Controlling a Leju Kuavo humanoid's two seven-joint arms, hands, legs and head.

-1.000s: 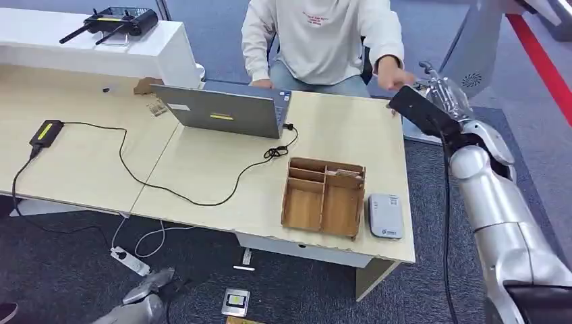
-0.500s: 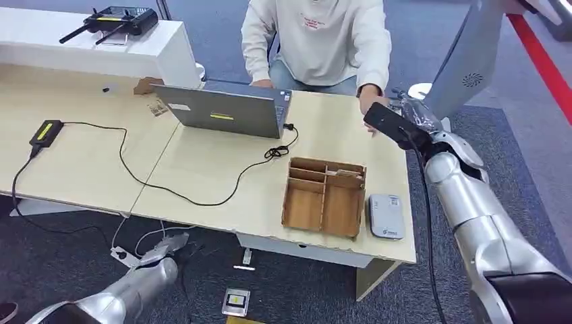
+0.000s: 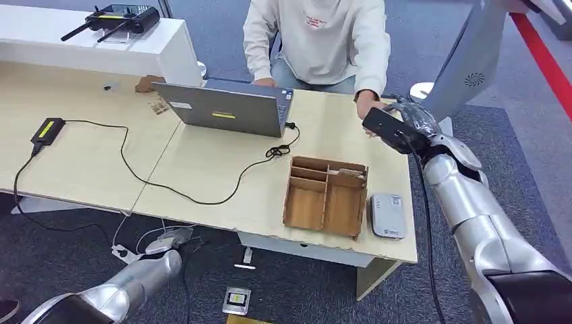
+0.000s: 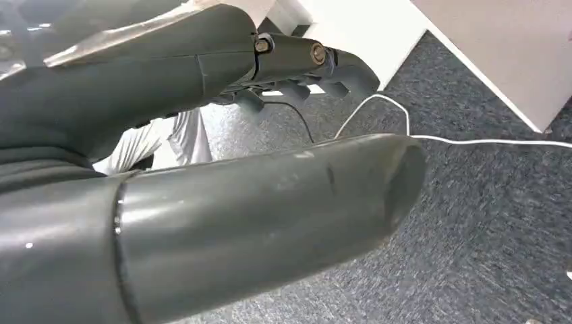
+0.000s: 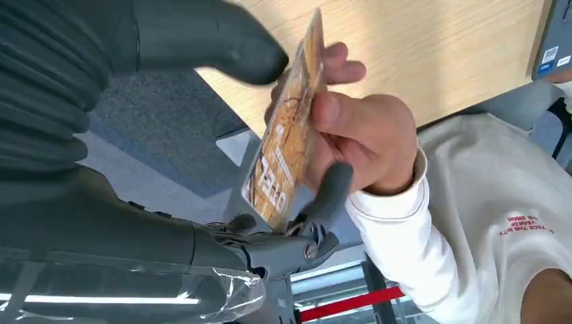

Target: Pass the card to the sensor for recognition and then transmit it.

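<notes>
**A:** Blue-grey carpet all round, pale wooden worktop [image 3: 222,169] with a laptop [image 3: 226,111] and a compartment box [image 3: 326,196] on it. Our right hand [image 3: 408,121] is out past the far corner, meeting the person's hand [image 5: 357,138]. The card [image 5: 283,158] sits edge-on between our thumb and the darker fingers [image 5: 330,192], but the person is pinching it too. We'd say we're touching it, not owning it yet.

**B:** Agreed, can't tell if our grip is firm. We should close square on the card's faces and wait until they let go before pulling away. Then we'd carry it flat to the grey sensor [image 3: 386,216] just beside the box.

**A:** And our left hand [image 4: 202,135]?

**B:** Down low near the floor, fingers loosely apart, holding nothing. Leave it there.
</notes>
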